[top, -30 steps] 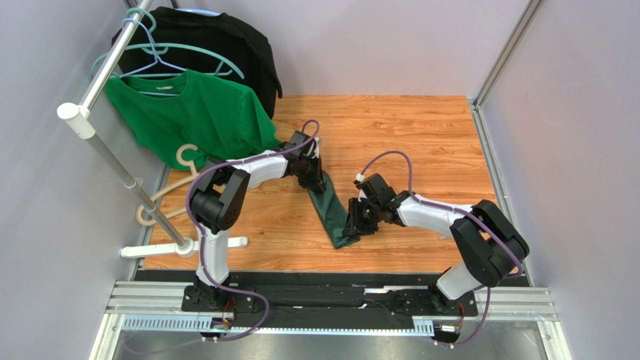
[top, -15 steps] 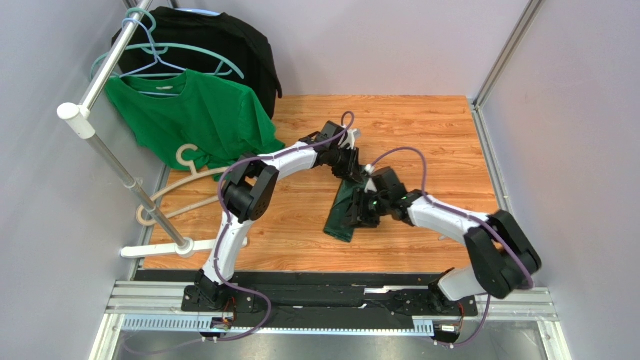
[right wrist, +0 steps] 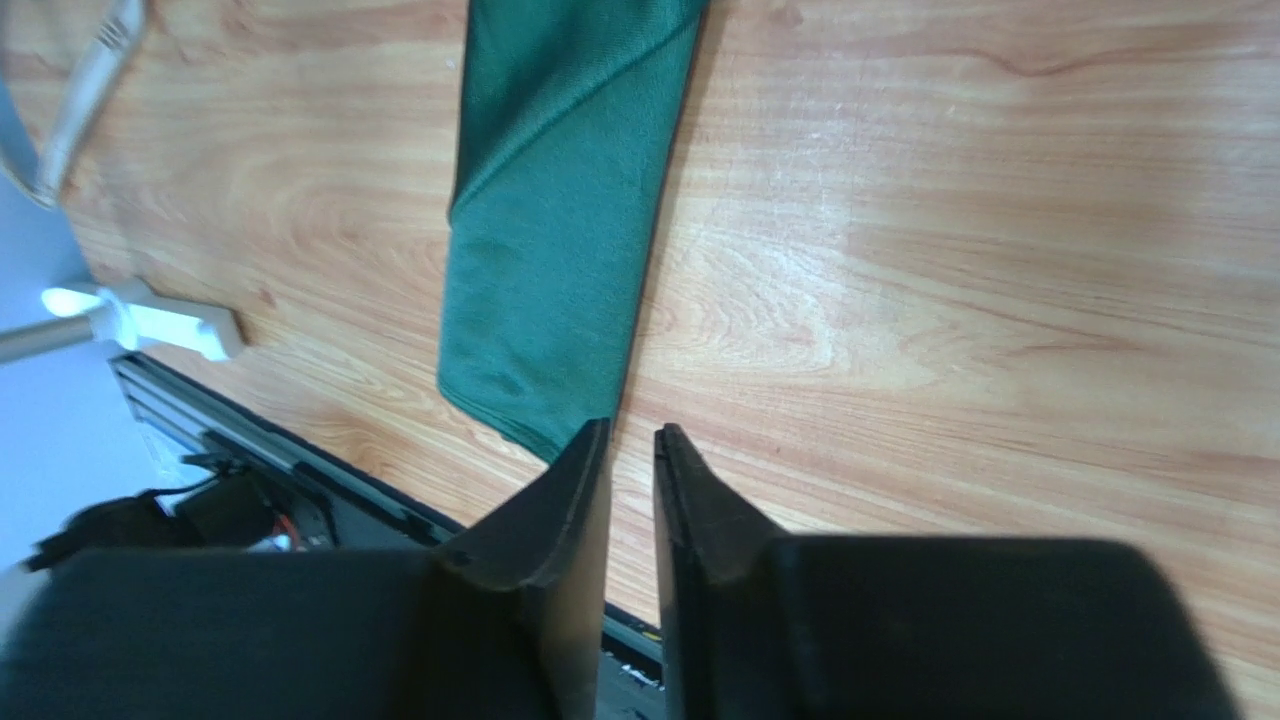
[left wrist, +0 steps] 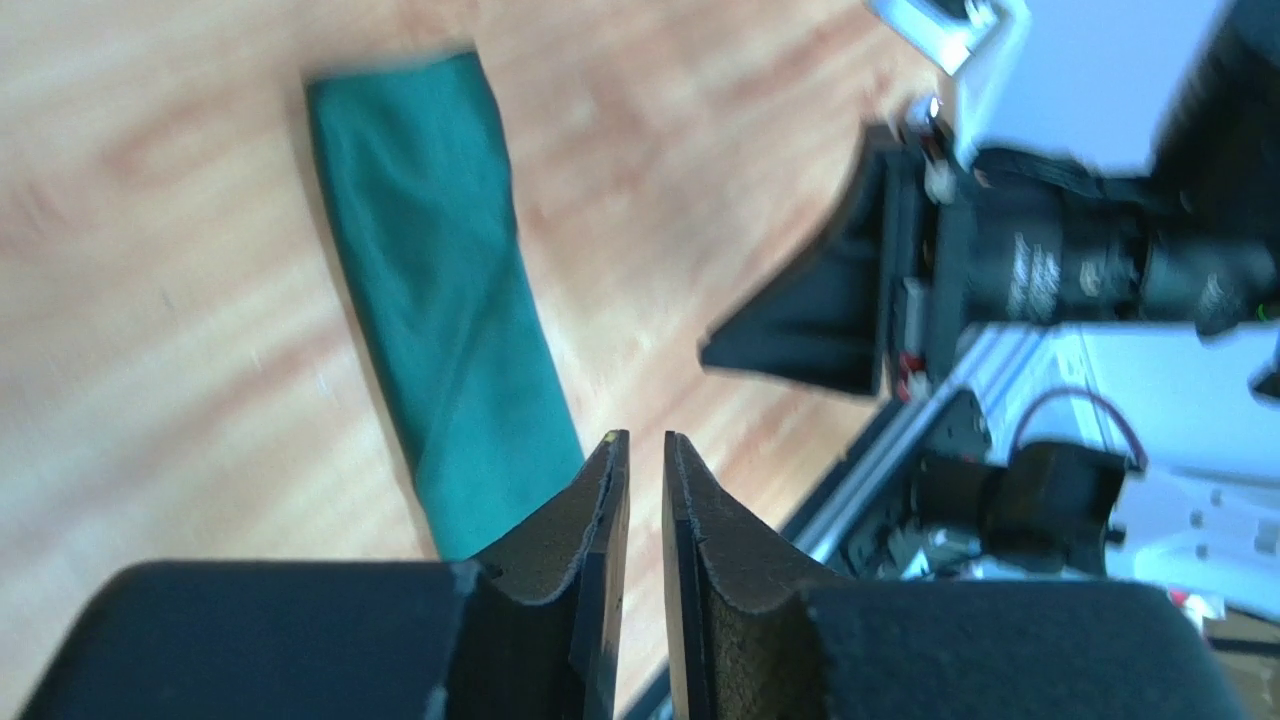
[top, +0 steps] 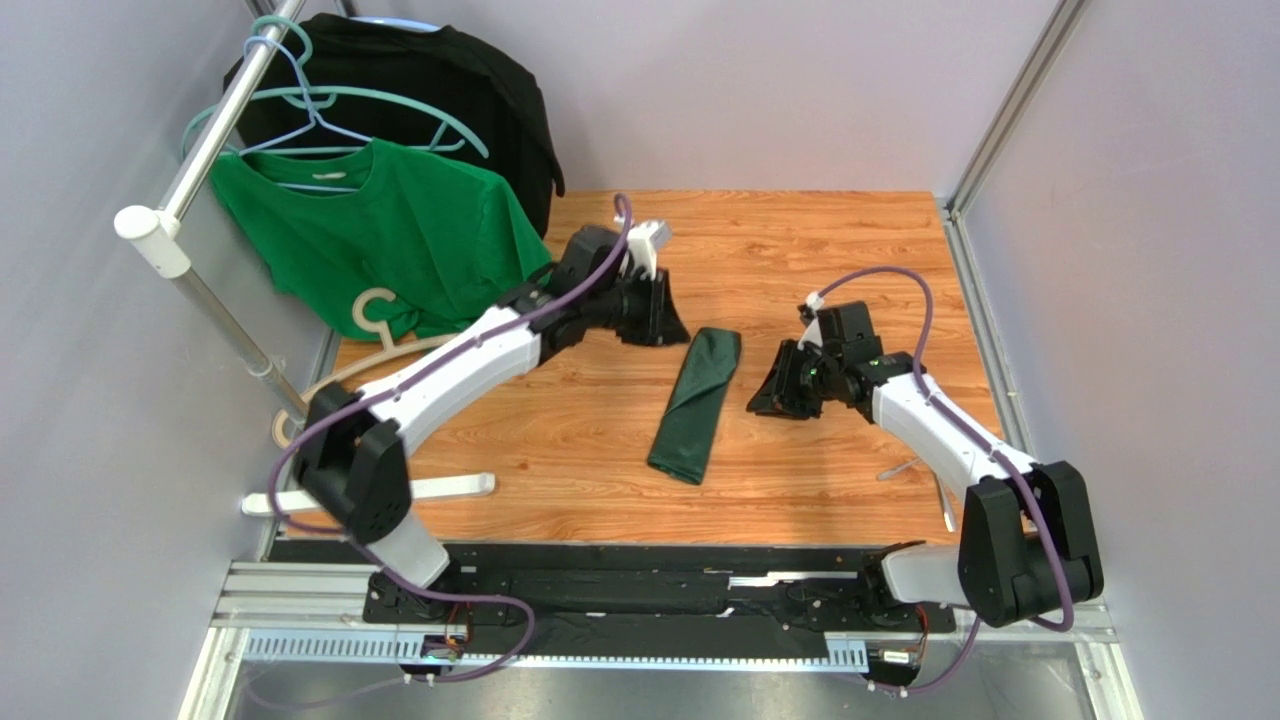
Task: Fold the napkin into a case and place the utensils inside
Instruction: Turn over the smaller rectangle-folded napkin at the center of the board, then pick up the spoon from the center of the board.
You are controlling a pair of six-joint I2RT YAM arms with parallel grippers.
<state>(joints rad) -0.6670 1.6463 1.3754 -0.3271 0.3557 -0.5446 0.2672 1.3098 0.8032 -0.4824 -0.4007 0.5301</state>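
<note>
The napkin point(top: 696, 402) lies on the wooden table as a narrow dark green folded strip, the case, running diagonally from far right to near left. It also shows in the left wrist view point(left wrist: 436, 315) and the right wrist view point(right wrist: 564, 225). My left gripper point(top: 661, 320) hovers just left of the strip's far end, its jaws nearly together and empty. My right gripper point(top: 769, 393) hovers to the right of the strip, its jaws nearly together and empty. Two thin grey utensils point(top: 899, 470) lie near the front right, partly hidden by the right arm.
A clothes rack point(top: 226, 323) stands at the left with a bright green T-shirt point(top: 376, 225), a black garment point(top: 436, 90) and hangers. Its white base point(top: 376, 492) reaches onto the table's near left. Grey walls close in both sides and the back.
Both grippers let go of the green strip and pulled away, the left up and back, the right to the right. The strip now lies flat on the table.
</note>
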